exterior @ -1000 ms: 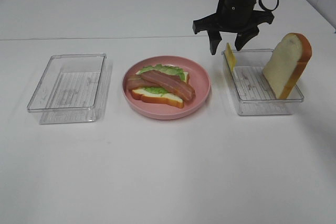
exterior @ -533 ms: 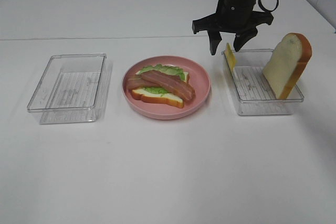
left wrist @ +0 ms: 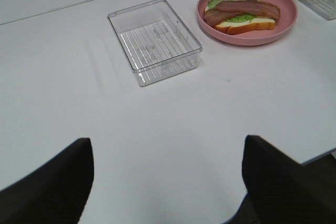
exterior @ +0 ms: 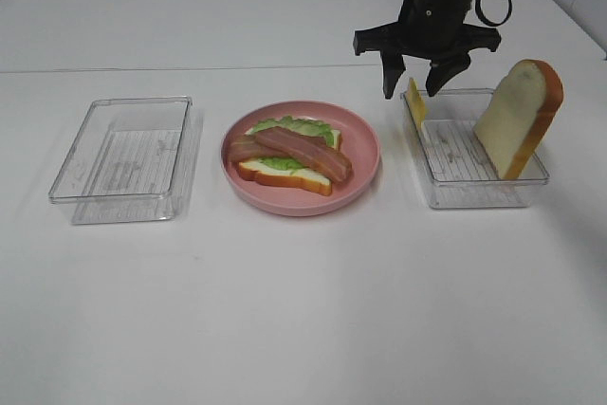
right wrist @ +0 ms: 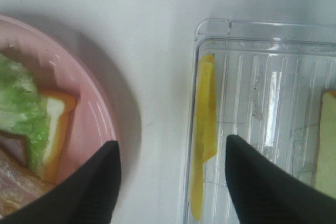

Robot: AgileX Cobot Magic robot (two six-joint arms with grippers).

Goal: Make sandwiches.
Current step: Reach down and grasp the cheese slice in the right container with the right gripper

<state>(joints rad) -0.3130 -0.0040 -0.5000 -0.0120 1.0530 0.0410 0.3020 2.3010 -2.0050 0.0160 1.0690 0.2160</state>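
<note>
Tabletop (exterior: 303, 310): white; we see everything resting on it.
Left tray (exterior: 123, 163): clear.
Right tray (exterior: 455, 154): holds bread (exterior: 519, 116) and cheese (exterior: 415, 103).
Plate (exterior: 365, 144): between the trays; slice (exterior: 285, 177), lettuce (exterior: 299, 127) and bacon (exterior: 303, 151) stacked on it.
Left claw (left wrist: 168, 182): wide open, empty.
Right claw (exterior: 412, 90): open, empty, above the cheese.
Bread: leaning upright.
Cheese: on edge against the plate-side wall.

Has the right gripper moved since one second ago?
Yes. In the high view the right gripper has shifted a little to the right, further over the tray, with its open jaws above the cheese.
</note>
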